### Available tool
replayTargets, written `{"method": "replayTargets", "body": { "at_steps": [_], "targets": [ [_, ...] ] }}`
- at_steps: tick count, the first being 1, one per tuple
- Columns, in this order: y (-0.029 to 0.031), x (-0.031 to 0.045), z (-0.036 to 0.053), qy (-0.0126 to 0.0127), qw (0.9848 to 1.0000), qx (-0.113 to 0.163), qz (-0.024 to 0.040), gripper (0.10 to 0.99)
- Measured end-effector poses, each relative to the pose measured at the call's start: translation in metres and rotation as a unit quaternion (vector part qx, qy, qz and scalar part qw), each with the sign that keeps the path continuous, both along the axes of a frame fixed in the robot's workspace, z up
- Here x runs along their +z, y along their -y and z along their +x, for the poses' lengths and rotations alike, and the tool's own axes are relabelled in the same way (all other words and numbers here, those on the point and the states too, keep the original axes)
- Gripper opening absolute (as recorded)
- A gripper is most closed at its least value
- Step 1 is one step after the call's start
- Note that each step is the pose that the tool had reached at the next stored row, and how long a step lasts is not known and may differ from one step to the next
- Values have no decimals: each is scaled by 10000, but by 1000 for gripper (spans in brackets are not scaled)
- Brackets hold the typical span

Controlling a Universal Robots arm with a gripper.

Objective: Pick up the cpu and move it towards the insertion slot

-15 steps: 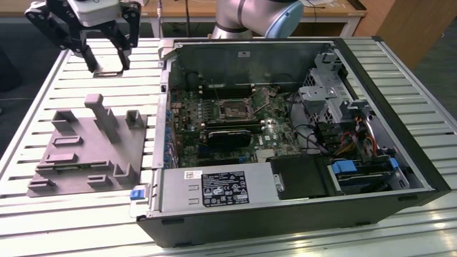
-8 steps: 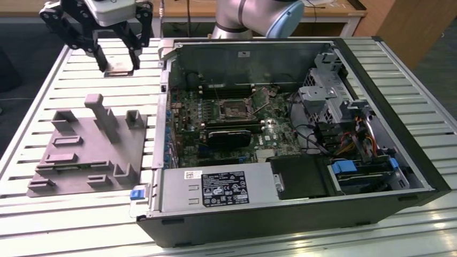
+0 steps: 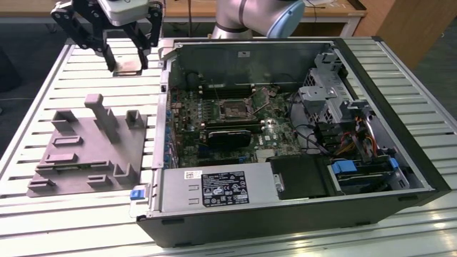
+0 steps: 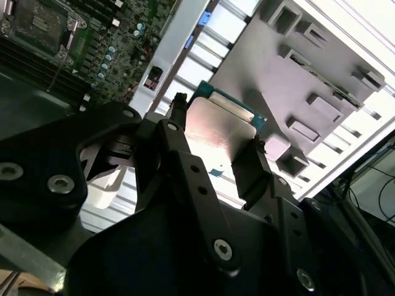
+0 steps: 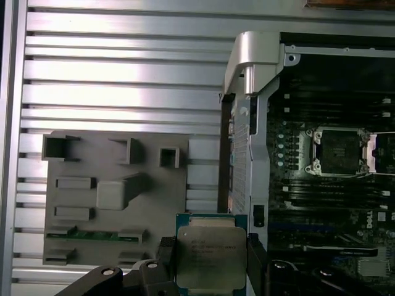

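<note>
Your gripper (image 3: pixel 127 64) sits high over the slatted table (image 3: pixel 43 118), toward the exterior view's left of the open computer case (image 3: pixel 300 134), and its two black fingers (image 3: pixel 107 53) are closed against opposite edges of the cpu (image 3: pixel 128 65). In the first wrist view you see the cpu (image 5: pixel 211 257) held flat between the fingers (image 5: pixel 165 256), its silver-grey metal top facing the camera and a green-blue rim showing along its far edge. In the second wrist view the chip (image 4: pixel 219 132) shows a shiny face pinched between the two finger links (image 4: pixel 179 154), with the same green edge at its tip.

The chip is clear of the table and touches nothing but the fingers. Under and beside it lies the grey fixture block (image 3: pixel 89 150), resting on the slats just beside the case wall, with its posts and pockets standing up.

The insertion slot (image 3: pixel 236 110) is inside the case on the green circuit board (image 3: pixel 214 139), a dark square in a silver frame. In the first wrist view you find the slot (image 5: pixel 338 151) well apart from the held chip, across the case's pale metal side wall (image 5: pixel 247 123).
</note>
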State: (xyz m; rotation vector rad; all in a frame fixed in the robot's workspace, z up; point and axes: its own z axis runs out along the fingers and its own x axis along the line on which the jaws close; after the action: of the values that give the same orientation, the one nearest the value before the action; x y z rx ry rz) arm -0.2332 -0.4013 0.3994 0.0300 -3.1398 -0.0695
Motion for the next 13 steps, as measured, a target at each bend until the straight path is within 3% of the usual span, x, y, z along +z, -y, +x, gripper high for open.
{"method": "replayTargets", "body": {
  "at_steps": [13],
  "targets": [
    [-3,0,213,0,10000,0,0,545]
  ]
}}
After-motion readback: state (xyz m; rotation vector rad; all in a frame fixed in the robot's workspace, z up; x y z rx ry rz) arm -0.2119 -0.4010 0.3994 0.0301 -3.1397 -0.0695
